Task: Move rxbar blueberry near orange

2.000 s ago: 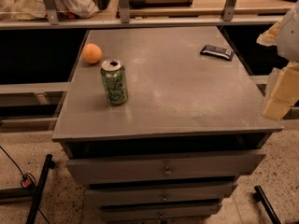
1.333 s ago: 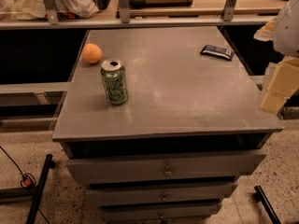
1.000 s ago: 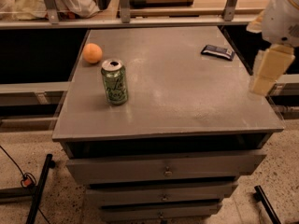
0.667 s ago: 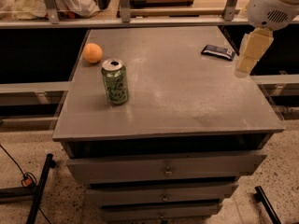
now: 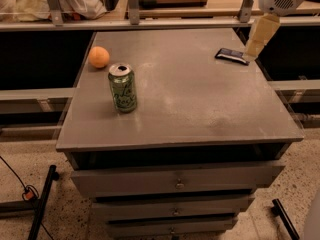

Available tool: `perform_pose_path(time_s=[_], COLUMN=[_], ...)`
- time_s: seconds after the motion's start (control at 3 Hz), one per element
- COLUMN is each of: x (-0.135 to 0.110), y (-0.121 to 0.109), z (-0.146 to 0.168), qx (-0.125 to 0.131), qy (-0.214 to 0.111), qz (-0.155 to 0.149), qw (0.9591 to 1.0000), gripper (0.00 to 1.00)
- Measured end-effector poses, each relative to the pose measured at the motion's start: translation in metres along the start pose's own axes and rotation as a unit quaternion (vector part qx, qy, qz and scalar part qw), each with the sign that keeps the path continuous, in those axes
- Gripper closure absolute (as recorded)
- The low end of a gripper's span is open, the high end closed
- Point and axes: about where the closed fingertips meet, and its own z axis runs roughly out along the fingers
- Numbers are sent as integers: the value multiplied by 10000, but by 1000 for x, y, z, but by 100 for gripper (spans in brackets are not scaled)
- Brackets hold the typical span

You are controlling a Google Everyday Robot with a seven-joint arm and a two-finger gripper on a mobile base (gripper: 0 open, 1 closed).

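Observation:
The rxbar blueberry (image 5: pixel 231 56) is a flat dark bar lying near the far right edge of the grey cabinet top (image 5: pixel 200 104). The orange (image 5: pixel 99 57) sits at the far left corner of that top. My gripper (image 5: pixel 256 44) hangs from the white arm at the upper right, its tan tip just at the right end of the bar, above it.
A green soda can (image 5: pixel 123 88) stands upright on the left part of the top, in front of the orange. Drawers run below the front edge. A shelf rail with posts (image 5: pixel 134 4) crosses behind the cabinet.
My arm has swung in from the right edge toward the far right of the top, ending by the bar. The bar, orange and can have not moved.

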Motion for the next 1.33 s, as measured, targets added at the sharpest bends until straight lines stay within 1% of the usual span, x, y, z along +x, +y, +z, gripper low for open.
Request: perform_pose_path(time_s=[0.33,0.67,1.0,1.33], x=[0,5,14,17], y=[0,-11,-39,-61], z=[-1,6,28,48], qx=[2,117,343,490], qy=[-3,101,93,-10], qz=[-4,27,203,381], qw=[10000,9999,9992,9981], gripper=[0,0,0,0])
